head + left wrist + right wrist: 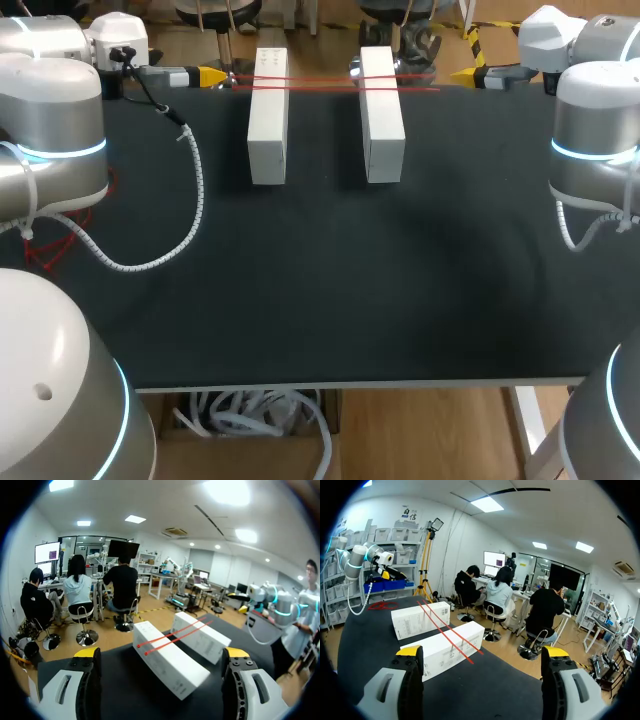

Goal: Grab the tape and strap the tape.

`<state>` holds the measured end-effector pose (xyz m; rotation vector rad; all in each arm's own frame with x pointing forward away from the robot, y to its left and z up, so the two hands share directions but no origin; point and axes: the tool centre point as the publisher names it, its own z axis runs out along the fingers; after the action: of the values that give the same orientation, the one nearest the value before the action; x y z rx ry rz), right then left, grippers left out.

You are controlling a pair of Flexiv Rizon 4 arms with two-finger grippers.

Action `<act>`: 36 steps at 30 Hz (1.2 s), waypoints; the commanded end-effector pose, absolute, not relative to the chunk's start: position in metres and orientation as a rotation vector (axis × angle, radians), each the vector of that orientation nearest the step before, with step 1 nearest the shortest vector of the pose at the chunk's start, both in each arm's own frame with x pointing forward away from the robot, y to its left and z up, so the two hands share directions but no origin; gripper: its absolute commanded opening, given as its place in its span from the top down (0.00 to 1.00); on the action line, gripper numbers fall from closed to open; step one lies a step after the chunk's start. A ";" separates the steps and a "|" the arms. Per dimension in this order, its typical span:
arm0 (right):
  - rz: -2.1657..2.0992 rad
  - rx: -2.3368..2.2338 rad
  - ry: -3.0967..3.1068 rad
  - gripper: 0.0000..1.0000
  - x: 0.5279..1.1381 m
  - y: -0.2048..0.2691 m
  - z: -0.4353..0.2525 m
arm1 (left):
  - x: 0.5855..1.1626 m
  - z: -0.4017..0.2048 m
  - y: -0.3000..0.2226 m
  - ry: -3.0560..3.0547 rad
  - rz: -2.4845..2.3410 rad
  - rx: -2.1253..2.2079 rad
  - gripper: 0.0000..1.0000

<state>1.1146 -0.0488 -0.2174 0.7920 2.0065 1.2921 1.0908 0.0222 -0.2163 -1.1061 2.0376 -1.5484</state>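
Two white boxes lie side by side at the table's far middle, the left box [268,118] and the right box [381,115]. A thin red tape [322,83] runs in two lines across their far ends. My left gripper [212,75] hangs at the far left, pointing at the tape's left end, and it is open and empty. My right gripper [463,74] mirrors it at the far right, open and empty. In the left wrist view the boxes [172,662] and tape [170,637] lie ahead of the gripper [161,654]. In the right wrist view the boxes [445,650] and tape [447,635] lie ahead of the gripper [482,651].
A grey coiled cable [190,210] from my left arm loops over the black table [350,300] at the left. A red cord [50,250] lies at the left edge. Bare black surface fills the middle and front.
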 end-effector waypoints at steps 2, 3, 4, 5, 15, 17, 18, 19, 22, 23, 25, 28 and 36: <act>1.291 0.792 2.009 0.00 1.114 -0.049 -0.217 | 1.091 -0.218 0.022 2.032 -1.551 -1.104 0.00; 1.291 0.792 2.009 0.00 1.114 -0.049 -0.217 | 1.091 -0.218 0.022 2.032 -1.551 -1.104 0.00; 1.291 0.792 2.009 0.00 1.114 -0.049 -0.217 | 1.091 -0.218 0.022 2.032 -1.551 -1.104 0.00; 1.291 0.792 2.009 0.00 1.114 -0.049 -0.217 | 1.091 -0.218 0.022 2.032 -1.551 -1.104 0.00; 1.291 0.792 2.009 0.00 1.114 -0.049 -0.217 | 1.090 -0.216 0.020 2.063 -1.555 -1.010 0.00; 1.291 0.792 2.009 0.00 1.114 -0.049 -0.217 | 1.091 -0.215 0.016 2.114 -1.567 -0.938 0.00; 1.291 0.792 2.009 0.00 1.114 -0.049 -0.217 | 1.093 -0.215 0.013 2.149 -1.567 -0.899 0.00; 1.291 0.792 2.009 0.00 1.114 -0.049 -0.217 | 1.094 -0.216 0.010 2.191 -1.577 -0.866 0.00; 1.291 0.792 2.009 0.00 1.114 -0.049 -0.217 | 1.100 -0.220 0.000 2.311 -1.625 -0.706 0.00; 1.291 0.792 2.009 0.00 1.114 -0.049 -0.217 | 1.102 -0.220 -0.003 2.341 -1.665 -0.608 0.00; 1.291 0.792 2.009 0.00 1.114 -0.049 -0.217 | 1.106 -0.218 -0.011 2.401 -1.686 -0.458 0.00; 1.291 0.792 2.009 0.00 1.114 -0.049 -0.217 | 1.109 -0.214 -0.020 2.413 -1.694 -0.197 0.00; 1.291 0.792 2.009 0.00 1.114 -0.049 -0.217 | 1.109 -0.214 -0.020 2.413 -1.694 -0.197 0.00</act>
<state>1.1146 -0.0489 -0.2174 0.7920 2.0065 1.2921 1.1032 -0.0252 -0.2110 -0.2881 2.3407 -1.6209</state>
